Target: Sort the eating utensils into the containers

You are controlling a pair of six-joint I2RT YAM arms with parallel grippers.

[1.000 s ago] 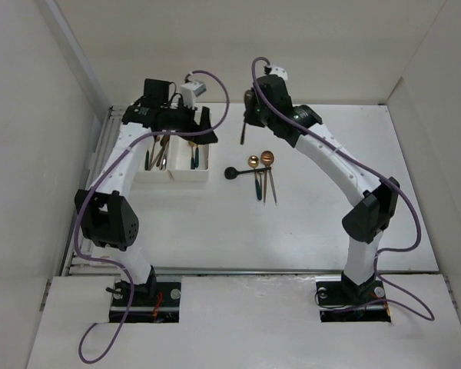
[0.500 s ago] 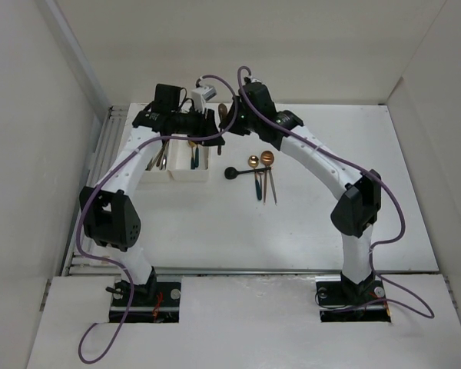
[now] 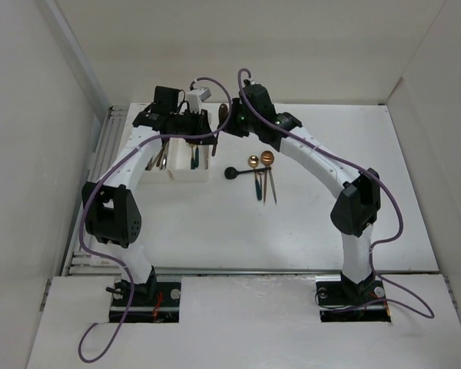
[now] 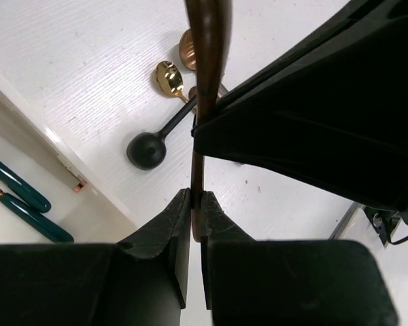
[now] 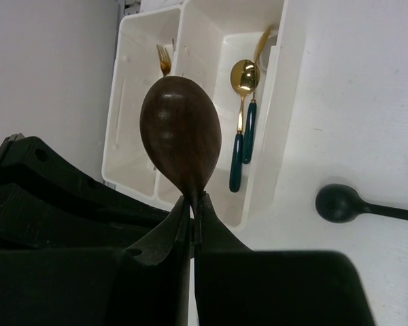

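Since the dark brown spoon point(image 5: 180, 136) hangs in the air between both arms, just beside the white trays point(image 5: 280, 146), this looks like a handover: the right gripper point(image 5: 194, 219) is pinched tight on its neck under the bowl, and the left gripper point(image 4: 194, 216) is closed on the slim handle. The right-hand tray holds teal-handled gold spoons point(image 5: 243, 102) and the left-hand one a gold fork point(image 5: 164, 60), so it likely belongs with the spoons

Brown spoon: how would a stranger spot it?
Find the white trays at the back left of the table. Just right of them, the left end effector and right end effector both pinch the brown spoon in mid-air. Its neighbours are gold, copper, teal or black and lie flat; it alone is dark brown and airborne.
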